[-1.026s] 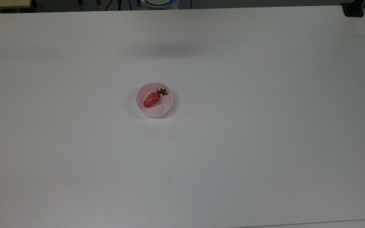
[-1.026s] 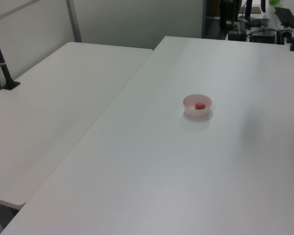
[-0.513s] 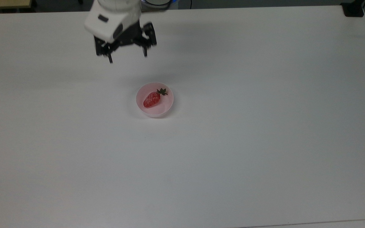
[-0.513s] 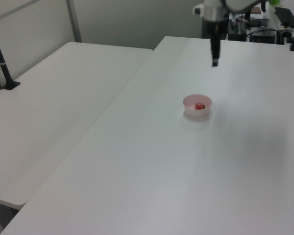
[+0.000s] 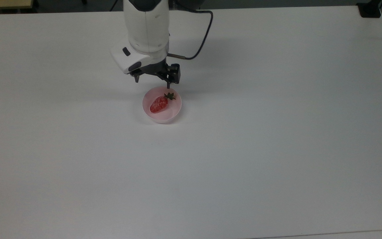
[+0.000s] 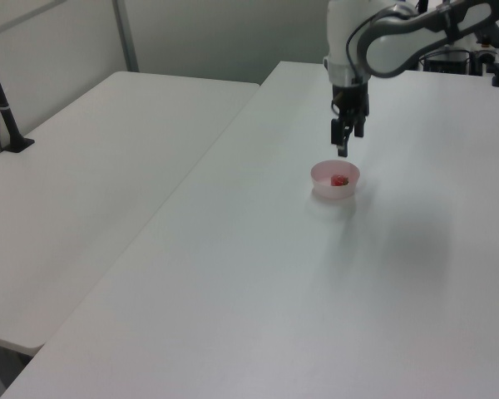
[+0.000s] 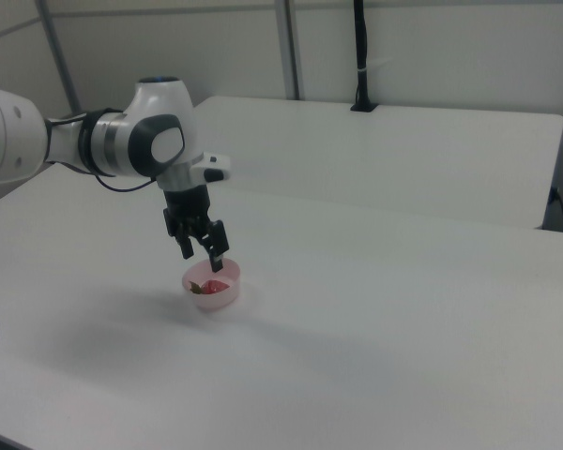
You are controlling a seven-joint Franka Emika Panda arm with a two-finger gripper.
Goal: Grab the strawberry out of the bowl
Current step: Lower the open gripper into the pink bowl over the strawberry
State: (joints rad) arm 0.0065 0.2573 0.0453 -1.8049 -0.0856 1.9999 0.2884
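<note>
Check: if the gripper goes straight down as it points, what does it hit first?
Likely the small pale pink plastic bowl, at its far rim; the open gripper hangs just above it. The red toy strawberry lies further in. Depth is uncertain.

We count one strawberry, lying inside the one pink bowl. Just above the bowl hangs one gripper with two fingers. Under the bowl is one white table; we count a second table beside it.
</note>
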